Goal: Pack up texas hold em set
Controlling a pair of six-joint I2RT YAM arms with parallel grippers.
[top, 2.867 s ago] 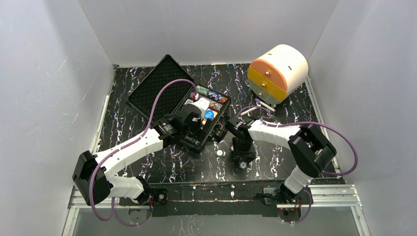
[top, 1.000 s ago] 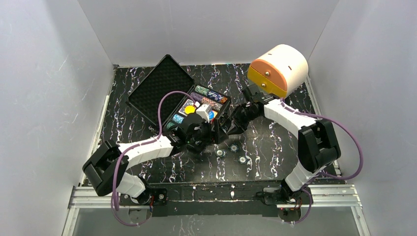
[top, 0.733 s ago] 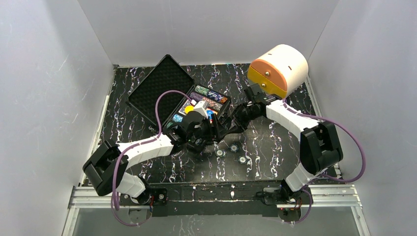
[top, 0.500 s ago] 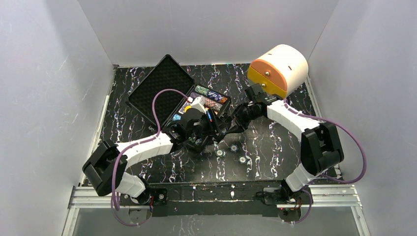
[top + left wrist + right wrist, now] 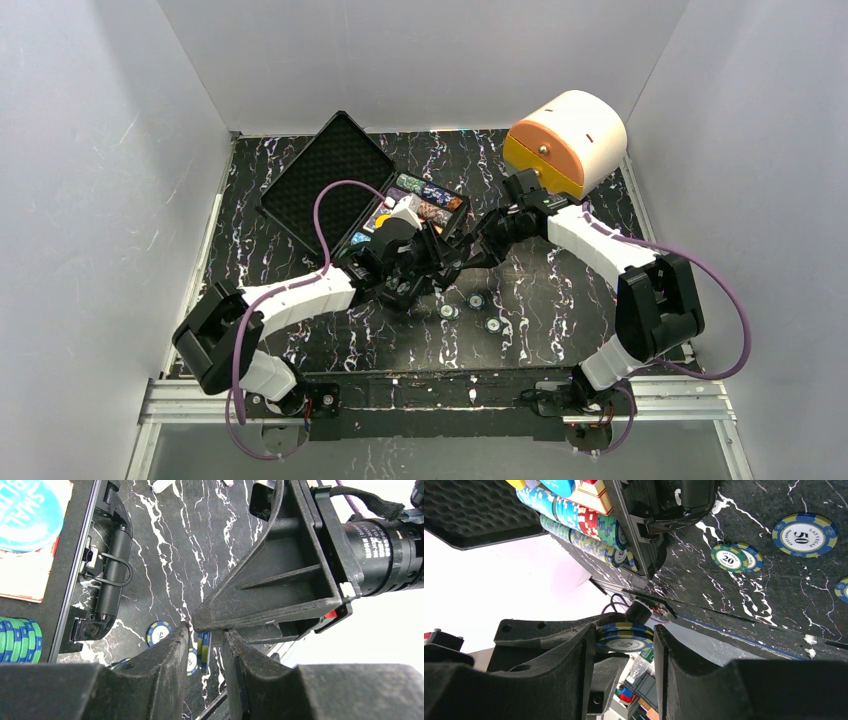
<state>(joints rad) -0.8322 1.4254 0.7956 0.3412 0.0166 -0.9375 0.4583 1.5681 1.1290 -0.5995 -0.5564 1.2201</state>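
R gripper (image 5: 625,629) is pinching a small chip stack (image 5: 625,640), blue & yellow, by its rim, w/ one finger on each side. L gripper (image 5: 206,636) points at the same stack from the other way. Its fingers (image 5: 170,665) are only a little apart, one by each flat face, w/ a thin gap showing on both sides, so it is not squeezing.

The 2 grippers meet tip to tip just in front of the case (image 5: 330,185), on the side w/ the handle (image 5: 112,565).

The case is open. Its lid lies back to the far left w/ bumpy foam showing. In the base are rows of chips (image 5: 574,515) in green, blue & red, plus a blue round button (image 5: 30,505).

More loose chips (image 5: 476,300) lie flat on the table (image 5: 560,270) in front of the case, approx 3 in the top view. One says 50 (image 5: 805,534) & one says 20 (image 5: 728,558).

A cream & orange drawer box (image 5: 565,145) sits to the right of the case, near the back wall. The R arm runs just in front of it.
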